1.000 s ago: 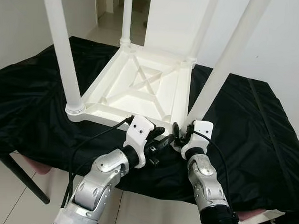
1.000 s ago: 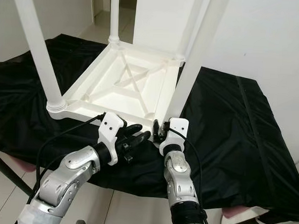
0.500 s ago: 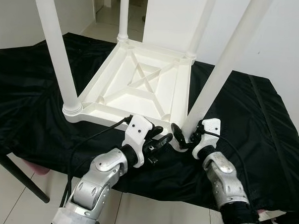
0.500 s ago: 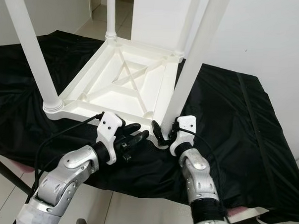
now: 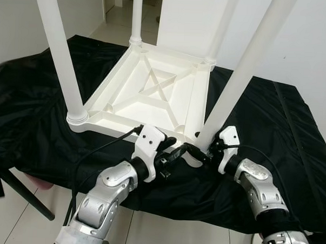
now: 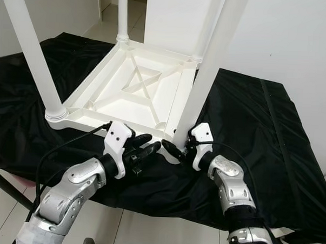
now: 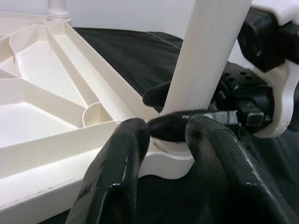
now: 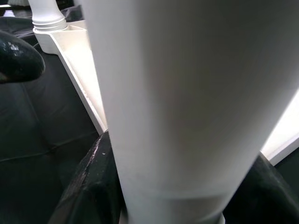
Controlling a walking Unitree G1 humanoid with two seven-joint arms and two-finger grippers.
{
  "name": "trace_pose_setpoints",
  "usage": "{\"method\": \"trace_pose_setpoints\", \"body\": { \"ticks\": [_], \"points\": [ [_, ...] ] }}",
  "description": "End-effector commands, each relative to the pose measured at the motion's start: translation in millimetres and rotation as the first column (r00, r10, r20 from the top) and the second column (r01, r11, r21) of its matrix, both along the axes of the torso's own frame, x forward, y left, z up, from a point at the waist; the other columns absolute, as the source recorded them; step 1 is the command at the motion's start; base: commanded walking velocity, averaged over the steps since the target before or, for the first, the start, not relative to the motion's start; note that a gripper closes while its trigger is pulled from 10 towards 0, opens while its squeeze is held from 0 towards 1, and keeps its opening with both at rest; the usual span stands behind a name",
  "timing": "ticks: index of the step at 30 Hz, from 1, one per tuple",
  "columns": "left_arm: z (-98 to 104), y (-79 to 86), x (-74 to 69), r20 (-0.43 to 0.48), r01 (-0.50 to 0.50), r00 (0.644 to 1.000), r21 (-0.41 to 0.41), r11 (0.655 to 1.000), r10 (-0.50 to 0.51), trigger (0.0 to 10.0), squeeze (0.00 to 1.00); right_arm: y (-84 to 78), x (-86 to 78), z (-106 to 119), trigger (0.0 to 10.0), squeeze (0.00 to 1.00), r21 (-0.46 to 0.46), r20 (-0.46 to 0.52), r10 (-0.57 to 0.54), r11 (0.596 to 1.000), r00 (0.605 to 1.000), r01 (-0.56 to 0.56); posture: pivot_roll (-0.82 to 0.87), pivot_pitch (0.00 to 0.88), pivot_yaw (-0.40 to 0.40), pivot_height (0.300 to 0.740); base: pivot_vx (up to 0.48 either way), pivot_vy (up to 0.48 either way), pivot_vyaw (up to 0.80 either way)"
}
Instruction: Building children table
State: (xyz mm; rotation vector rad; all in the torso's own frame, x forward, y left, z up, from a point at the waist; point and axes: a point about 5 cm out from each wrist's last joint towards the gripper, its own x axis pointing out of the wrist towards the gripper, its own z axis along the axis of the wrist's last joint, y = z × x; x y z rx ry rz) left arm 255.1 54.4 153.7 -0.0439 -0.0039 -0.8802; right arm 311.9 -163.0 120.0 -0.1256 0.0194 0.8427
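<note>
Left eye view: white plastic children's table (image 5: 153,94) lies upside down on a black cloth (image 5: 270,137) covering the tabletop, its ribbed underside up and four white legs standing upward. Near right leg (image 5: 246,66) rises tilted from the corner of the frame closest to the tabletop's near edge. Right end effector (image 5: 203,152) is at the base of this leg, one black finger on each side, closed around it. Left end effector (image 5: 173,149) sits just beside it, at the same near corner of the frame.

Right eye view: same layout. Near left leg (image 6: 33,51) stands in its socket at the near left corner of the frame. Black cable (image 6: 70,145) runs along the left arm.

Left wrist view: left fingers (image 7: 117,182) are parted, holding nothing, tips at the rim of the frame's corner socket (image 7: 173,158). A black fingertip of the right end effector lies between them, against the leg base.

Right wrist view: the leg (image 8: 187,93) stands between two black fingers (image 8: 91,186), touching both.
</note>
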Motion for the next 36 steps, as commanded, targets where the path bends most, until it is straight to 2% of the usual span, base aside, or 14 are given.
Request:
{"method": "trace_pose_setpoints", "body": {
  "ticks": [1, 5, 10, 17, 20, 22, 23, 24, 25, 29, 30, 31, 33, 36],
  "points": [
    [1, -0.9, -2.3, -0.005, -0.005, 1.000, 0.000, 1.000, 0.005, 10.0, 0.00, 0.0, -1.6, -7, 0.0, 0.00, -0.036, -0.032, 0.025, 0.999, 0.999, -0.027, 0.16, 0.030, -0.081, 0.740, 0.000, 0.000, 0.00],
    [0, 0.0, -3.0, -0.006, -0.012, 1.000, 0.002, 1.000, 0.012, 10.0, 0.00, -2.7, 1.0, -9, 0.0, 0.00, -0.032, -0.031, 0.000, 0.999, 1.000, -0.001, 0.16, 0.028, -0.085, 0.740, 0.000, 0.000, 0.00],
    [0, 0.1, -3.2, -0.006, -0.019, 1.000, -0.002, 1.000, 0.019, 10.0, 0.00, -1.1, 6.6, -10, 0.0, 0.00, 0.005, -0.011, -0.164, 0.986, 0.986, 0.164, 0.16, 0.028, -0.090, 0.740, 0.000, 0.000, 0.00],
    [0, -1.4, -4.2, -0.010, -0.012, 1.000, -0.006, 1.000, 0.012, 10.0, 0.00, 10.4, 0.6, -17, 0.0, 0.00, 0.041, 0.003, -0.300, 0.953, 0.954, 0.300, 0.15, 0.030, -0.080, 0.740, 0.000, 0.000, 0.00],
    [0, -1.4, -4.5, -0.012, -0.006, 1.000, -0.004, 1.000, 0.006, 10.0, 0.00, 10.5, -0.4, -18, 0.0, 0.00, 0.059, -0.013, -0.412, 0.909, 0.911, 0.412, 0.15, 0.031, -0.074, 0.740, 0.000, 0.000, 0.00],
    [0, -1.2, -4.2, -0.014, -0.002, 1.000, -0.004, 1.000, 0.002, 10.0, 0.00, 6.0, -3.0, -20, 0.0, 0.00, 0.069, -0.034, -0.533, 0.843, 0.845, 0.534, 0.14, 0.034, -0.073, 0.740, 0.000, 0.000, 0.00],
    [0, -1.2, -4.2, -0.014, -0.002, 1.000, -0.004, 1.000, 0.002, 10.0, 0.00, 6.0, -3.0, -20, 0.0, 0.00, 0.069, -0.034, -0.533, 0.843, 0.845, 0.534, 0.14, 0.034, -0.073, 0.740, 0.000, 0.000, 0.00],
    [0, -2.0, -4.1, -0.016, 0.001, 1.000, -0.004, 1.000, -0.001, 10.0, 0.00, -1.7, -5.8, -21, 0.0, 0.00, 0.061, -0.027, -0.654, 0.754, 0.756, 0.654, 0.14, 0.034, -0.075, 0.740, 0.000, 0.000, 0.00],
    [0, -2.8, -4.3, -0.016, 0.004, 1.000, -0.005, 1.000, -0.004, 10.0, 0.00, -5.9, -7.6, -20, 0.0, 0.00, 0.060, -0.008, -0.710, 0.703, 0.704, 0.709, 0.14, 0.031, -0.078, 0.740, 0.000, 0.000, 0.00],
    [0, -3.4, -4.4, -0.016, 0.006, 1.000, -0.005, 1.000, -0.006, 10.0, 0.00, -8.4, -8.8, -19, 0.0, 0.00, 0.061, 0.005, -0.740, 0.672, 0.673, 0.738, 0.14, 0.031, -0.078, 0.740, 0.000, 0.000, 0.00],
    [-1, -4.0, -5.2, -0.017, 0.007, 1.000, -0.008, 1.000, -0.007, 10.0, 0.00, -11.6, -13.3, -20, 0.0, 0.00, 0.072, -0.012, -0.807, 0.588, 0.590, 0.806, 0.14, 0.028, -0.088, 0.740, 0.000, 0.000, 0.00],
    [-1, -4.0, -5.2, -0.017, 0.007, 1.000, -0.008, 1.000, -0.007, 10.0, 0.00, -11.6, -13.3, -20, 0.0, 0.00, 0.072, -0.012, -0.807, 0.588, 0.590, 0.806, 0.14, 0.028, -0.088, 0.740, 0.000, 0.000, 0.00],
    [-1, -4.3, -5.6, -0.018, 0.007, 1.000, -0.010, 1.000, -0.007, 10.0, 0.00, -11.3, -17.3, -23, 0.0, 0.00, 0.069, -0.031, -0.858, 0.509, 0.512, 0.858, 0.14, 0.028, -0.088, 0.740, 0.000, 0.000, 0.00],
    [-1, -4.5, -5.9, -0.019, 0.006, 1.000, -0.010, 1.000, -0.007, 10.0, 0.00, -9.5, -18.3, -25, 0.0, 0.00, 0.066, -0.051, -0.869, 0.489, 0.493, 0.870, 0.14, 0.023, -0.092, 0.740, 0.000, 0.000, 0.00]
  ]
}}
